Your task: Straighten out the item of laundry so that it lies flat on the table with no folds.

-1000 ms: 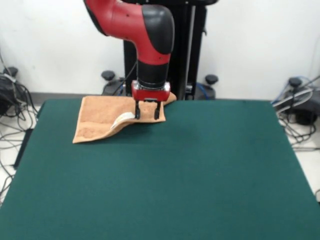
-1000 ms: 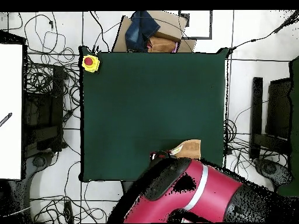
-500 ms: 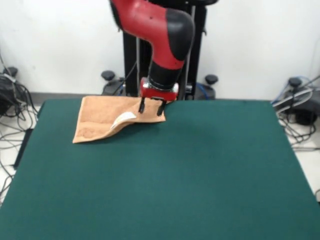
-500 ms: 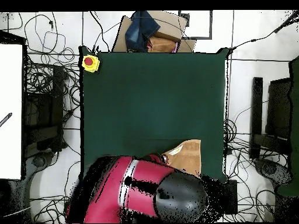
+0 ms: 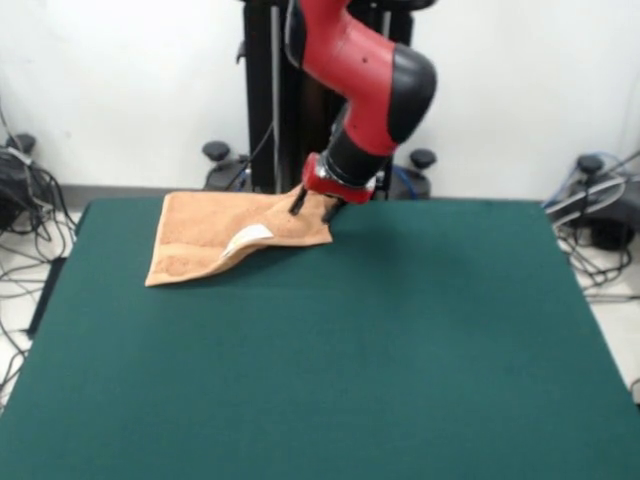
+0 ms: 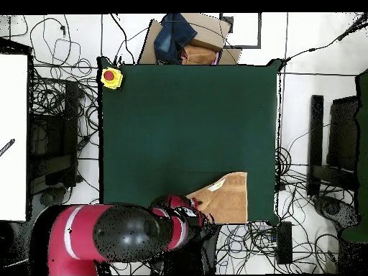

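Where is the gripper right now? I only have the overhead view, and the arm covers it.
Observer: From the front view, the gripper is tilted over the towel's far right corner, with its fingers apart. I cannot tell whether they touch the cloth.
Operator: Is the towel flat yet?
Observer: No. In the front view, its near right edge curls up off the table with a shadow beneath it, and the white label sits on that raised part.
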You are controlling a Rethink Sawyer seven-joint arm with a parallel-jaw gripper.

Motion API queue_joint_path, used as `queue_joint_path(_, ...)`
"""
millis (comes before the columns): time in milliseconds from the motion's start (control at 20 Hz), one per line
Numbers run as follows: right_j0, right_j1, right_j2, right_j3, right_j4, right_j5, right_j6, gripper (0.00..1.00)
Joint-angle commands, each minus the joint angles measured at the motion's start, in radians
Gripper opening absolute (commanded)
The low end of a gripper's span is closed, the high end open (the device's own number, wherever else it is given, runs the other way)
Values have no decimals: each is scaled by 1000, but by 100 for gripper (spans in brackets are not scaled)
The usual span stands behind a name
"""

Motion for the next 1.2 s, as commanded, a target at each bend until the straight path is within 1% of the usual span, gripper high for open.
queue_joint_path(50, -79, 152, 69, -191, 75, -70, 248, 100)
queue_joint_path(200, -96, 170, 77, -206, 48, -114, 249, 100)
queue_joint_path(350, -132, 183, 110, -226, 13, -150, 254, 100)
queue_joint_path(450, -153, 175, 134, -221, -8, -166, 267, 100)
queue_joint_path(600, -149, 145, 146, -193, -10, -151, 280, 100)
queue_joint_path(850, -155, 136, 161, -192, -18, -162, 289, 100)
queue_joint_path(900, -168, 132, 175, -189, -27, -165, 294, 100)
queue_joint_path(1000, -220, 115, 224, -176, -60, -146, 292, 100)
queue_joint_path(1050, -268, 108, 266, -168, -89, -121, 280, 100)
queue_joint_path(1200, -256, 109, 257, -172, -78, -97, 270, 100)
